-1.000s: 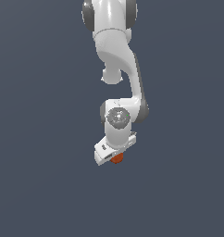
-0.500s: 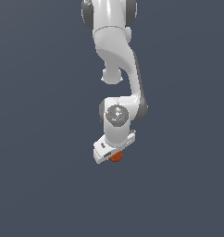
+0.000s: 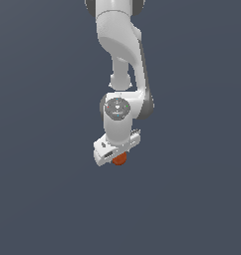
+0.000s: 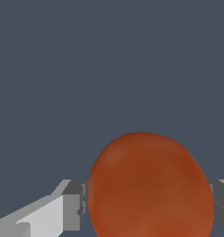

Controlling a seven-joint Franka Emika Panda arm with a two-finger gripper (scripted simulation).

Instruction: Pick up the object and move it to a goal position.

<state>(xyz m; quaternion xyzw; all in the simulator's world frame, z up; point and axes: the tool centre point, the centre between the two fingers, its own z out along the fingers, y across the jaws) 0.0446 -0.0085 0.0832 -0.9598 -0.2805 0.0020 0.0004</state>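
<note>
The orange-red ball (image 3: 120, 159) sits between the fingers of my white gripper (image 3: 117, 155) and pokes out just below the hand in the exterior view. In the wrist view the ball (image 4: 148, 185) fills the space between the two grey fingertips (image 4: 73, 206), which press on both of its sides. My gripper (image 4: 148, 210) is shut on the ball. The arm hangs down from the top of the exterior view, and its hand hides the ball's upper part there.
A plain dark grey-blue surface (image 3: 43, 199) fills both views around the arm. No other objects or edges show.
The gripper and the ball in it have moved up a little in the exterior view and slightly toward that view's left. The grip has not changed.
</note>
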